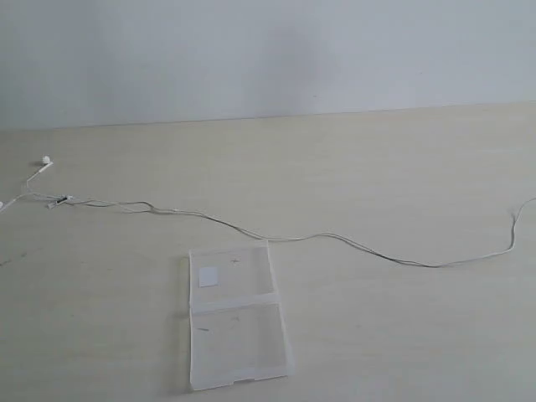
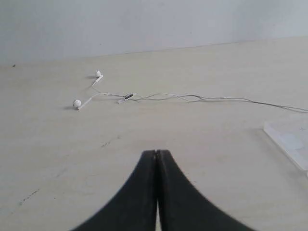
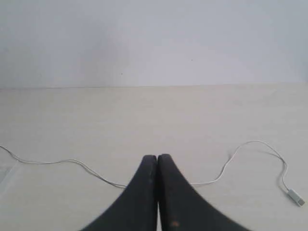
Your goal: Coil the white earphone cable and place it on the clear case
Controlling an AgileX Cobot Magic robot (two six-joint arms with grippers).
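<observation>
**Thin white earphone cable (image 1: 423, 265) left uncoiled on the pale wooden bench (image 1: 402, 167), not on the flat clear plastic case (image 1: 239, 322).**
The cable is stretched from the bench's left edge, where two small white earbuds (image 2: 98, 73) and the inline remote (image 2: 127, 97) are seen, to the right edge, where the plug (image 3: 296, 197) lies. The case is seen open flat just beside the cable, toward the front edge. The black left gripper (image 2: 157, 153) and black right gripper (image 3: 157, 157) are pressed together, with nothing held.
</observation>
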